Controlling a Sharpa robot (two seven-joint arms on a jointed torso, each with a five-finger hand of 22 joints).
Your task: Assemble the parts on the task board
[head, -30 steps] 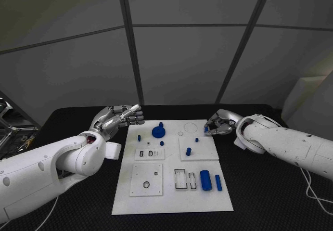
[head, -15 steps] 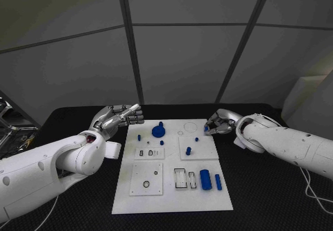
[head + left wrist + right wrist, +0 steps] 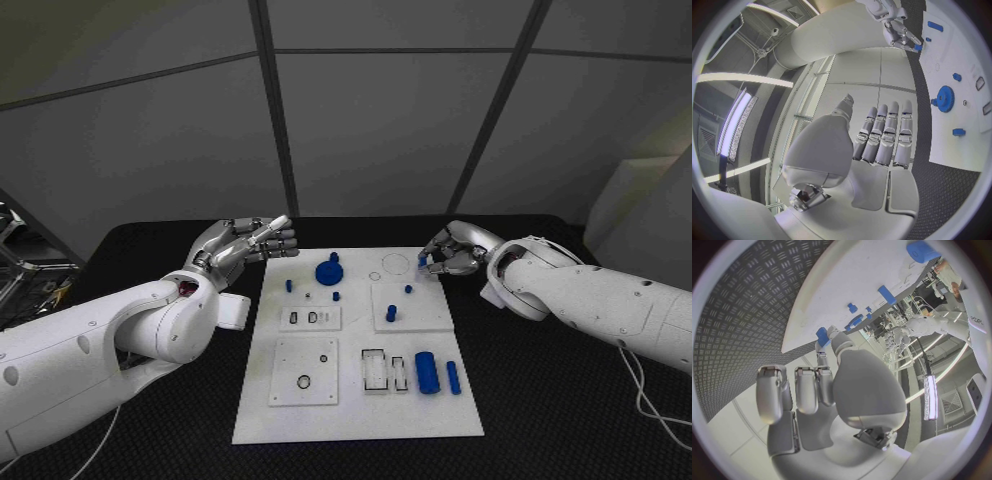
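**Desk:** Where is the part relative to your right hand?

**Me:** My right hand (image 3: pixel 453 252) sits at the far right corner of the board (image 3: pixel 346 415). I see a small blue part (image 3: pixel 424 261) pinched at its fingertips, just above the board's far right edge. My right wrist camera shows the same: the part (image 3: pixel 822 335) sits between the thumb and a finger, over the board's edge (image 3: pixel 811 332). The other fingers (image 3: pixel 807 390) are curled in beside each other.

**Desk:** And the left?

**Me:** My left hand (image 3: pixel 242 244) hovers off the far left corner of the board, over the black table (image 3: pixel 577 420), holding nothing. Its fingers (image 3: pixel 889 135) are straight and side by side with the thumb set apart, so I read it as spread, not closed. It touches no part.

**Desk:** What lies on the board?

**Me:** A gear (image 3: pixel 330 271) at the far middle, nearest my left hand but well apart from it. A ring outline (image 3: pixel 395 265) lies just left of my right hand. Small pegs (image 3: pixel 336 296) stand near the gear, and another peg (image 3: pixel 391 314) stands on the right middle plate. At the near right a cylinder (image 3: pixel 427 374) and a thinner bar (image 3: pixel 453 377) lie side by side, well apart from both hands.

**Desk:** Arm pose?

**Me:** The right arm (image 3: pixel 606 305) reaches in from the right, wrist bent toward the board. The left arm (image 3: pixel 116 345) comes in from the near left, palm raised.
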